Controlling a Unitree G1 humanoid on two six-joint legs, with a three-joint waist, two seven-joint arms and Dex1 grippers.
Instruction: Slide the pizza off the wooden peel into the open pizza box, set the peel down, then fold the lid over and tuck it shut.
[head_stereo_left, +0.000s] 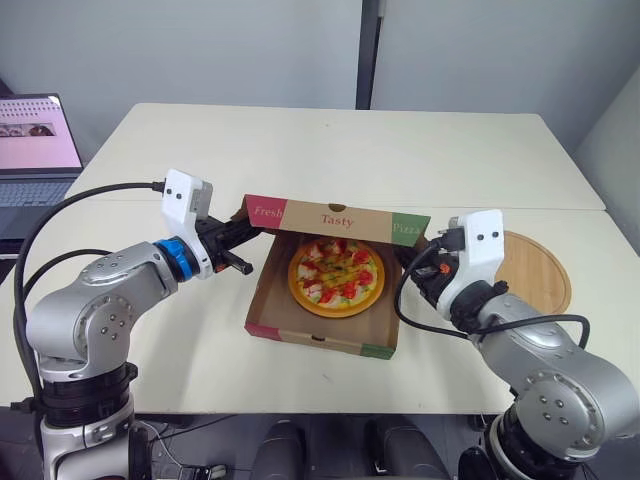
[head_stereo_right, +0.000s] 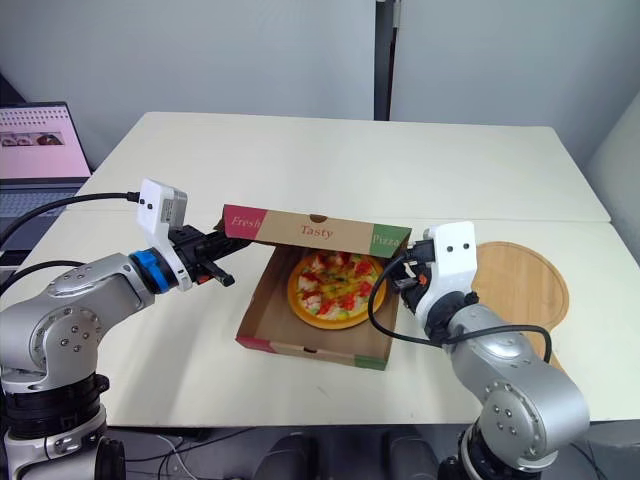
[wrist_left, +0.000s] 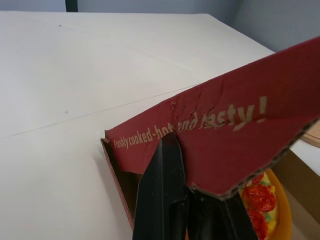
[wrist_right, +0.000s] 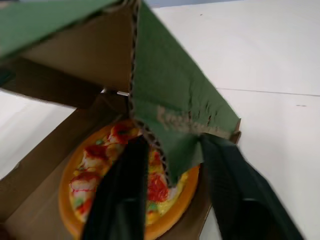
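Observation:
The pizza (head_stereo_left: 337, 275) lies inside the brown pizza box (head_stereo_left: 300, 335) at the table's front centre. The lid (head_stereo_left: 337, 220), printed "Fresh Tasty Pizza", hangs half folded over the box's back part. My left gripper (head_stereo_left: 250, 232) is at the lid's left end, shut on the red side flap (wrist_left: 225, 135). My right gripper (head_stereo_left: 418, 262) is at the lid's right end; its fingers (wrist_right: 120, 195) stand apart on either side of the green side flap (wrist_right: 170, 100), with the pizza (wrist_right: 95, 170) below. The round wooden peel (head_stereo_left: 535, 272) lies flat on the table to the right of the box.
A laptop (head_stereo_left: 35, 150) with its screen lit stands at the far left, beside the table (head_stereo_left: 330, 140). A seam crosses the tabletop behind the box. Black cables loop from both wrists.

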